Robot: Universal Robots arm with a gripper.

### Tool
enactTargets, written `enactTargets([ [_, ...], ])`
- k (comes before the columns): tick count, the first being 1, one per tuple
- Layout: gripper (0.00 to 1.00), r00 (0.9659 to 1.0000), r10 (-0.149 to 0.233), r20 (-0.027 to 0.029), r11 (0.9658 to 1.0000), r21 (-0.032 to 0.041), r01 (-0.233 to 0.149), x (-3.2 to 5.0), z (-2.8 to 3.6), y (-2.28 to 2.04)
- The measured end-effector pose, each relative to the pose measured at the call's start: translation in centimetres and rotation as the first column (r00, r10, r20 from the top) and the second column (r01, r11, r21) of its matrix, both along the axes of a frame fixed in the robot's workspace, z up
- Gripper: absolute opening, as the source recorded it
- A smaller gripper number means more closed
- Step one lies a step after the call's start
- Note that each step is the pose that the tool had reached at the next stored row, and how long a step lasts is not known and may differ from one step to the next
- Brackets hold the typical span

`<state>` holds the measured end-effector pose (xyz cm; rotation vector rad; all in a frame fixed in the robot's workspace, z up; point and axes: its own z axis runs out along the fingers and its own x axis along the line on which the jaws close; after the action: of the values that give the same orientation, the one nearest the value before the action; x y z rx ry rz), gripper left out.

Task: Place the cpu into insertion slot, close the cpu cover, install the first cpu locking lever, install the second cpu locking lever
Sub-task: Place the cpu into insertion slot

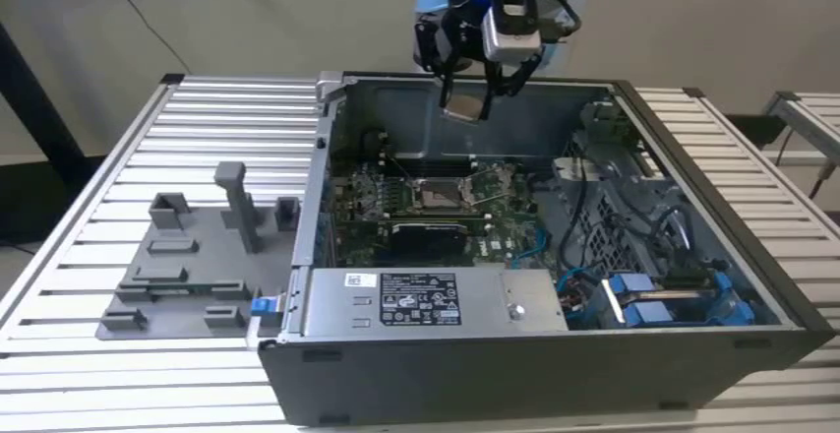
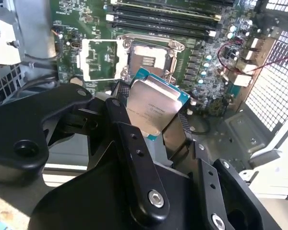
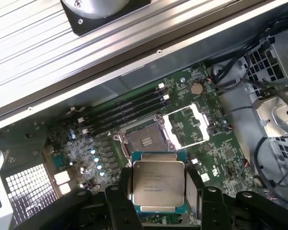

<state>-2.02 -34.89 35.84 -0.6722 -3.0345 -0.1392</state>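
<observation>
My gripper (image 1: 465,108) hangs above the rear of the open computer case, shut on the cpu (image 1: 462,106). In both wrist views the silver-tan cpu (image 3: 158,184) (image 2: 153,108) sits pinched by its edges between black fingers (image 3: 116,201). On the green motherboard (image 1: 361,207) below lies the insertion slot (image 1: 438,193) (image 3: 145,140) (image 2: 146,57), uncovered, dark centre showing. The cpu cover (image 3: 189,125) (image 2: 101,60), a silver frame, is flipped open beside the slot. The cpu is well above the slot and apart from it.
The case walls (image 1: 459,84) ring the board. A silver power supply (image 1: 420,300) fills the case's front, with blue connectors and cables (image 1: 656,300) at the exterior view's right. Memory slots (image 3: 125,108) run beside the socket. A grey fixture (image 1: 184,256) stands on the slatted table.
</observation>
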Motion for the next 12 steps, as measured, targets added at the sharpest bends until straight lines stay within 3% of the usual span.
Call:
enactTargets([
  [5,0.54,0.9998,-0.019,-0.0067,0.9998,-0.0003,0.019,0.0,-0.15,0.0],
  [12,0.54,0.9989,-0.046,-0.0102,0.9989,-0.0001,0.046,0.0,-0.35,0.05],
])
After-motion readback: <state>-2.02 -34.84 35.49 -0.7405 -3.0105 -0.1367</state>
